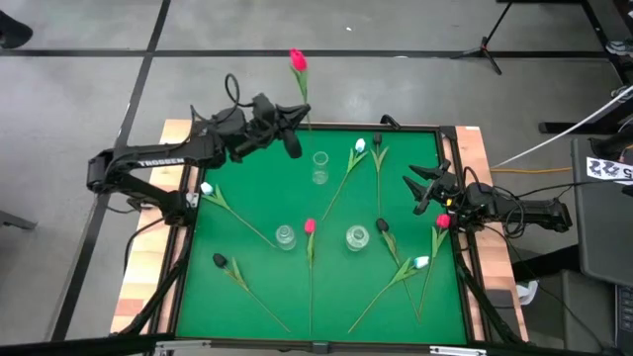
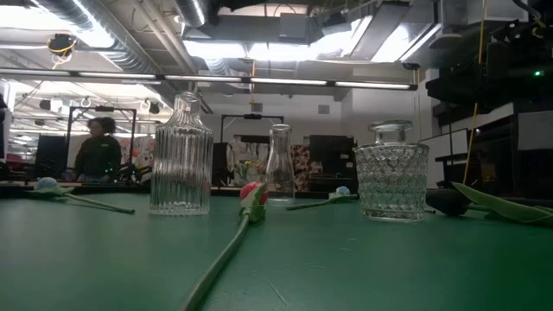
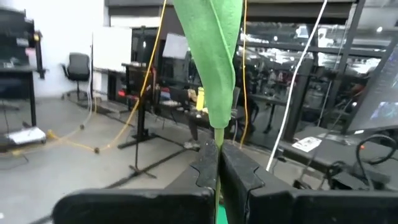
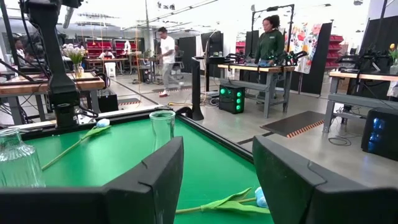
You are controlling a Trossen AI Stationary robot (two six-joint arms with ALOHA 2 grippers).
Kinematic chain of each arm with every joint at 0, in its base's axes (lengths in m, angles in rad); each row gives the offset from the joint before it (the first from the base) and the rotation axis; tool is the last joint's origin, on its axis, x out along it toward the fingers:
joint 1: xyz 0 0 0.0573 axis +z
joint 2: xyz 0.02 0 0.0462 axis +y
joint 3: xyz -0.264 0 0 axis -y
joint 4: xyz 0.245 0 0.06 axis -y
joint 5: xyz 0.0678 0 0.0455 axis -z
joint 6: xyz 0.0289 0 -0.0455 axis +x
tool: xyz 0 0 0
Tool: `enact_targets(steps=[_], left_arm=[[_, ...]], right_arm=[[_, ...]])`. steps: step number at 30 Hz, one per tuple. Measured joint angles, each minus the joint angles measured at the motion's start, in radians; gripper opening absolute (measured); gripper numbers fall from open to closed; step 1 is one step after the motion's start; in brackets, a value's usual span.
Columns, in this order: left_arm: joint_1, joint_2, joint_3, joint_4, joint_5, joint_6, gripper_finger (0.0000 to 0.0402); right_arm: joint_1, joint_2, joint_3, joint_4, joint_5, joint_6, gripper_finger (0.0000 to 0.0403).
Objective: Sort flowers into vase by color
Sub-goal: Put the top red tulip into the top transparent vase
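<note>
My left gripper [image 1: 300,119] is raised over the table's far edge and is shut on a red-pink tulip [image 1: 298,61]; its broad green leaf [image 3: 211,56] fills the left wrist view. My right gripper [image 1: 415,193] is open near the right edge, with a red-pink tulip [image 1: 442,222] lying just beside it. Three clear vases stand on the green mat: a slim bottle [image 1: 319,166], a ribbed vase [image 1: 285,237] and a round cut-glass vase [image 1: 357,237]. Other tulips lie flat on the mat: white ones [image 1: 208,188] [image 1: 360,145] [image 1: 422,262], near-black ones [image 1: 220,260] [image 1: 382,225], and a red-pink one [image 1: 310,225]. My left gripper pinches the thin green stem [image 3: 217,163] of the red-pink tulip between its two fingers, just below the leaf. The fingers lie across the stem. The tulip is lifted clear of the table, and its leaf and head rise beyond the fingers.
The mat has a raised dark rim [image 1: 326,126] inside a wooden table top [image 1: 138,287]. The bottle [image 4: 162,127] stands ahead of my right gripper, and a white tulip [image 4: 258,198] lies close under it. People stand in the room beyond the table.
</note>
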Motion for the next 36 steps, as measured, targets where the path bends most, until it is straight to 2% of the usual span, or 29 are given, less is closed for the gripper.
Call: enact_targets(steps=[14,22,31,36], left_arm=[[-0.037,0.155,-0.007,0.105,-0.003,0.127,0.0002],[-0.028,0.153,-0.147,0.299,-0.003,0.107,0.0002],[-0.024,0.161,-0.227,0.308,-0.003,0.054,0.0006],[-0.017,0.198,-0.26,0.403,-0.003,0.038,0.0008]], right_arm=[[0.0,0.0,0.0,0.0,0.0,0.08,0.0193],[0.0,0.0,0.0,0.0,0.033,0.083,0.0193],[0.0,0.0,0.0,0.0,0.037,0.079,0.0193],[0.0,0.0,0.0,0.0,0.038,0.079,0.0193]])
